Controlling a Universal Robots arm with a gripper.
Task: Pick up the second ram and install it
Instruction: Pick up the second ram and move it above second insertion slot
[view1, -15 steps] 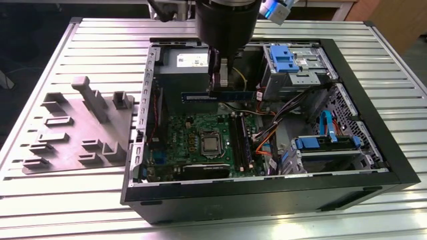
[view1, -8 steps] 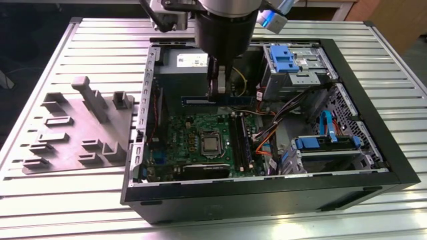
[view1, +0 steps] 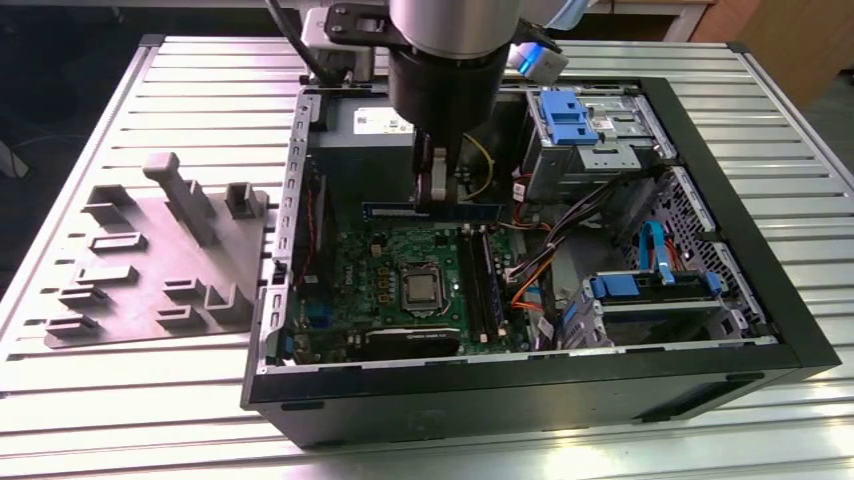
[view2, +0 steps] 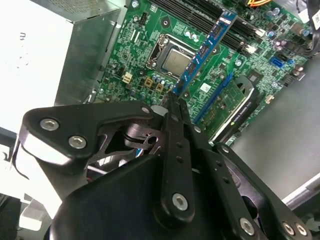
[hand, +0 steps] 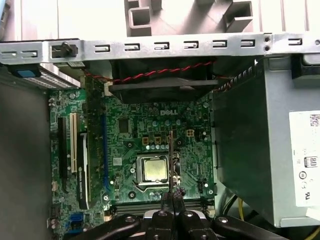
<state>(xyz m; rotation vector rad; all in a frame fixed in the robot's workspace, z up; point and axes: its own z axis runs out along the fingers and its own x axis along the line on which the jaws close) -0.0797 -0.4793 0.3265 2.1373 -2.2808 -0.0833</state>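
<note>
My gripper (view1: 430, 203) hangs inside the open computer case (view1: 534, 385), shut on the second ram (view1: 474, 211). It is a long, thin blue-green stick held level above the green motherboard (view1: 380, 262). In the second wrist view the stick (view2: 206, 47) runs out from the closed fingertips (view2: 172, 102), over the processor socket (view2: 176, 60). In the first wrist view it appears edge-on as a thin line (hand: 171, 155) above the socket (hand: 154, 169). The long black memory slots (view1: 483, 285) lie just towards the exterior view's right of the socket, below the held stick.
A grey power supply (view1: 387, 125) sits at the back of the case, close behind the arm. Drive bays with blue latches (view1: 574, 112) (view1: 654, 285) and loose cables (view1: 534, 262) are at the exterior view's right. A grey parts fixture (view1: 147, 255) rests on the slatted table (view1: 134, 400).
</note>
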